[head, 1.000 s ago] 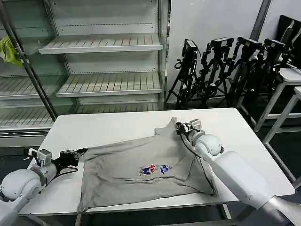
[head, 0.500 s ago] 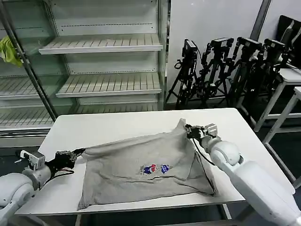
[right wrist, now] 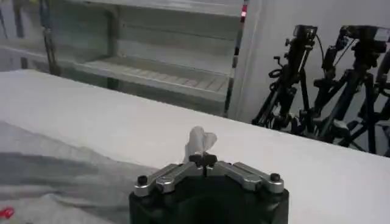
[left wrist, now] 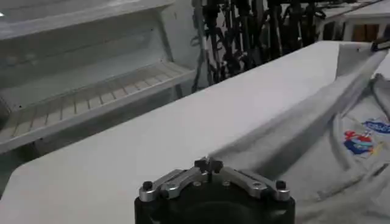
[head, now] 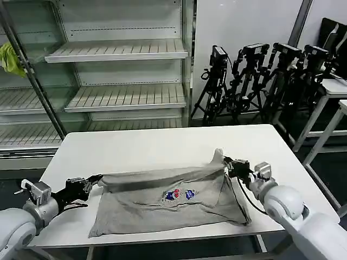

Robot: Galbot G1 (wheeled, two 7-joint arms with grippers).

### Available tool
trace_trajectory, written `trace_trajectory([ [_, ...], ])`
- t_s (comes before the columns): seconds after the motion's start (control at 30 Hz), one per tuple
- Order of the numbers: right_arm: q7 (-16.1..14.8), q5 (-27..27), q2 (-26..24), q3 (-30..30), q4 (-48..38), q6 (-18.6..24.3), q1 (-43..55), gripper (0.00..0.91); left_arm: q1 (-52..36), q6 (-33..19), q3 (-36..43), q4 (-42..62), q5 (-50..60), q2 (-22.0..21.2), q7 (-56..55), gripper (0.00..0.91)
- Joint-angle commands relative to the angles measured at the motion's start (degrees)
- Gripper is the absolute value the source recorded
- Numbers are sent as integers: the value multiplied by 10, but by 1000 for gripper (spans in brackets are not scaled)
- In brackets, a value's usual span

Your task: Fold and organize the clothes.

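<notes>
A light grey T-shirt [head: 168,197] lies across the near half of the white table [head: 152,146], its small red and blue chest print [head: 179,195] facing up near the middle of the cloth. The far edge of the shirt is lifted off the tabletop and stretched into a taut ridge between the two grippers, while the lower part still rests flat and reaches the table's front edge. At the left end of that ridge the left gripper [head: 89,182] has its fingers pinched together on a corner of the fabric, just over the table's near left side; from its own wrist camera the left gripper [left wrist: 208,164] shows its tips closed on the grey cloth, with the print [left wrist: 359,137] farther along. At the right end the right gripper [head: 230,164] is clamped on the other corner, which stands up in a small peak above the table's right side; its wrist camera shows the right gripper [right wrist: 204,159] with a tuft of grey fabric sticking up from between the closed tips. Behind the table stands a metal shelving unit [head: 116,51] with slatted shelves, and a yellow-green rag [head: 10,58] hangs at its left end. To the right of the shelves, a row of black tripods [head: 260,81] stands against the wall.
</notes>
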Motion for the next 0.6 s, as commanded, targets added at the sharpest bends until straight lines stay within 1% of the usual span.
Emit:
trace_trajectory([
  [0.03, -9, -28, -25, 45, 52, 10, -103, 0, 56, -1, -47, -36, 4, -1, 0, 40],
  [0.37, -18, -40, -28, 56, 52, 20, -125, 0, 90, -3, -80, -45, 6, -5, 0, 40],
  [0.6, -27, -49, -42, 69, 53, 25, -145, 0, 134, -8, -98, -46, 21, -17, 4, 40],
])
